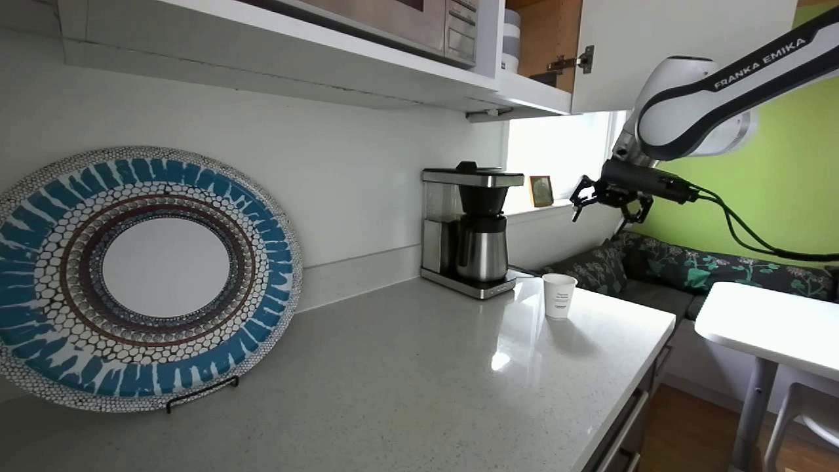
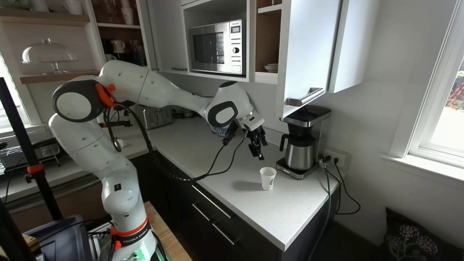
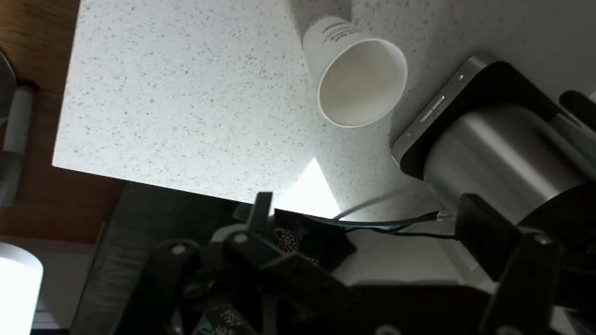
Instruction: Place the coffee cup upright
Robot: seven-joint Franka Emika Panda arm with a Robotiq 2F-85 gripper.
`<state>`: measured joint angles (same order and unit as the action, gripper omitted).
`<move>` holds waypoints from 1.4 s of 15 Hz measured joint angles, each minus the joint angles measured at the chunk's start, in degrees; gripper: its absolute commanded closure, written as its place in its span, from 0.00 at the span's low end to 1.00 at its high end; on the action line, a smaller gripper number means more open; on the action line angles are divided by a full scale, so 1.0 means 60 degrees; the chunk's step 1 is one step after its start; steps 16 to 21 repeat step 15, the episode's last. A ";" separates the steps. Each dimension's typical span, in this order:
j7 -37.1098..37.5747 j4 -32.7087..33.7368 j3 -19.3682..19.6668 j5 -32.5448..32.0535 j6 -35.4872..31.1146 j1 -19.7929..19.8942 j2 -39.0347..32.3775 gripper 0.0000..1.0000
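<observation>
The coffee cup is a white paper cup with small dark print. It stands upright on the light speckled counter (image 2: 232, 159) in both exterior views (image 1: 558, 298) (image 2: 268, 178). The wrist view looks into its mouth, and the cup (image 3: 361, 83) looks empty. My gripper (image 2: 259, 148) hangs in the air above the counter, higher than the cup and apart from it. In the wrist view the two fingers of the gripper (image 3: 367, 204) are spread wide with nothing between them. The open gripper also shows in an exterior view (image 1: 608, 206).
A coffee maker with a steel carafe (image 1: 482, 249) stands close beside the cup, against the wall. An open cabinet door (image 2: 311, 54) hangs above it. A patterned round plate (image 1: 164, 269) leans on the wall. The counter's end (image 2: 284, 248) lies past the cup.
</observation>
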<state>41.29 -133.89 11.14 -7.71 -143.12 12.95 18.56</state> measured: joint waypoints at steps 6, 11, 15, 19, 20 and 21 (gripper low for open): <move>-0.1555 0.0166 -0.0075 0.0106 0.1075 0.0098 0.0477 0.00; -0.2301 0.0314 -0.0159 0.0142 0.1409 0.0123 0.0675 0.00; -0.2461 0.0321 -0.0184 0.0155 0.1447 0.0123 0.0761 0.00; -0.2461 0.0321 -0.0184 0.0155 0.1447 0.0123 0.0761 0.00; -0.2461 0.0321 -0.0184 0.0155 0.1447 0.0123 0.0761 0.00; -0.2461 0.0321 -0.0184 0.0155 0.1447 0.0123 0.0761 0.00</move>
